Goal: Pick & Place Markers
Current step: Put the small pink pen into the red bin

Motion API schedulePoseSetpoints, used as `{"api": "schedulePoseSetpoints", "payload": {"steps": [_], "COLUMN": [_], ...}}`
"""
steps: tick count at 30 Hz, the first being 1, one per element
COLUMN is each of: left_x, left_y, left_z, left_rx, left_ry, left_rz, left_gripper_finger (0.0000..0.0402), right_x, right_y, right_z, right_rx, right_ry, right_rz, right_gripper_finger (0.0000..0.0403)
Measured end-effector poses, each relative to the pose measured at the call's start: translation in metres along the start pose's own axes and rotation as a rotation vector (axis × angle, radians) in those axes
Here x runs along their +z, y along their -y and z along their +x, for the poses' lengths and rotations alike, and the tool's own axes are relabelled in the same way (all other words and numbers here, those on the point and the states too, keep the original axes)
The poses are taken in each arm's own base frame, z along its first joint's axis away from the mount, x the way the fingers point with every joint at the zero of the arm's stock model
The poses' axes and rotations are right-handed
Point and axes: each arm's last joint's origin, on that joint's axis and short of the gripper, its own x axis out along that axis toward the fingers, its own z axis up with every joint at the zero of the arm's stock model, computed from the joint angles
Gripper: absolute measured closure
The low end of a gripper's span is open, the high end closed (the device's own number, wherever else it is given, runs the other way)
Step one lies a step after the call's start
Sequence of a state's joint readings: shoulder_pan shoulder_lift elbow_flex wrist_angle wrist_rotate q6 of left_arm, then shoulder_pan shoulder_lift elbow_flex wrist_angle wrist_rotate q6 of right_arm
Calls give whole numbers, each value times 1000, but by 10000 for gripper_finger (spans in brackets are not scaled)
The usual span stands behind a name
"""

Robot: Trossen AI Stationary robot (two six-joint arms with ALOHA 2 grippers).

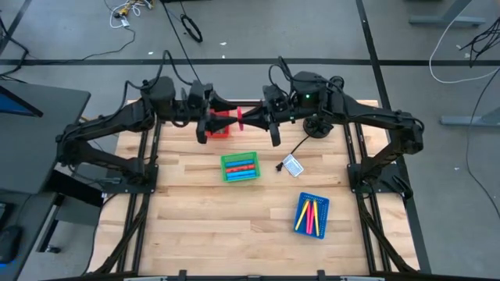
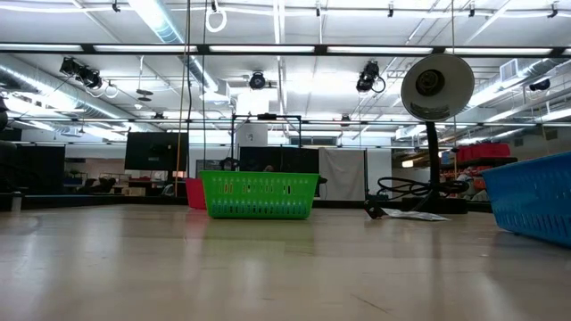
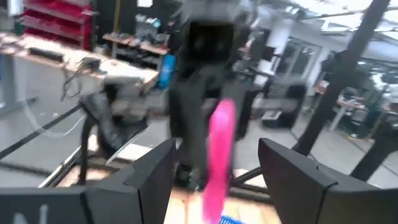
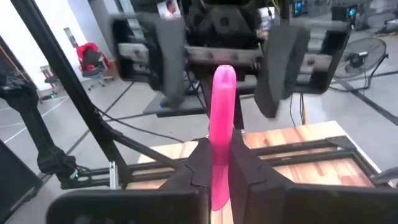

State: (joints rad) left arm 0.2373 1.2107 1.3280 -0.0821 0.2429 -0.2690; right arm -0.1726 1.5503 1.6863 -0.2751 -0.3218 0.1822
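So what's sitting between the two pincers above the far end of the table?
A pink marker, clamped in the shut right pincer and standing crosswise in front of the open left pincer. Both wrist views show it; nothing else fills the gap.

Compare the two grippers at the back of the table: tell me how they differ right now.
The right gripper is shut on the pink marker, holding it out toward the other arm; the left gripper is open, its fingers standing apart on either side of that marker without closing on it. In the high view the left gripper faces right and the right gripper faces left. Both are raised above the red tray.
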Motion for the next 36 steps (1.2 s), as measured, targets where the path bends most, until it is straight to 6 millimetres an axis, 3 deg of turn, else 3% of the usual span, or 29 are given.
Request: {"api": "schedulePoseSetpoints", "payload": {"steps": [12,16,26,36], "left_x": [8,9,10,9], "left_y": [-1,1,0,-3], "left_z": [16,16,16,16], "left_rx": [-25,-24,-11,65], "left_ry": [0,14,26,27], "left_rz": [-6,-3,-31,-139], "left_gripper_finger": [174,209,362,363], "right_x": [1,0,1,1], "right_y": [0,0,0,4], "right_z": [-1,-1,-1,-3], "right_rx": [-19,-19,-17,-33], "right_ry": [-1,-5,1,-7], "right_rz": [-7,-15,-37,-62], "right_gripper_finger": [387,387,383,304]}}
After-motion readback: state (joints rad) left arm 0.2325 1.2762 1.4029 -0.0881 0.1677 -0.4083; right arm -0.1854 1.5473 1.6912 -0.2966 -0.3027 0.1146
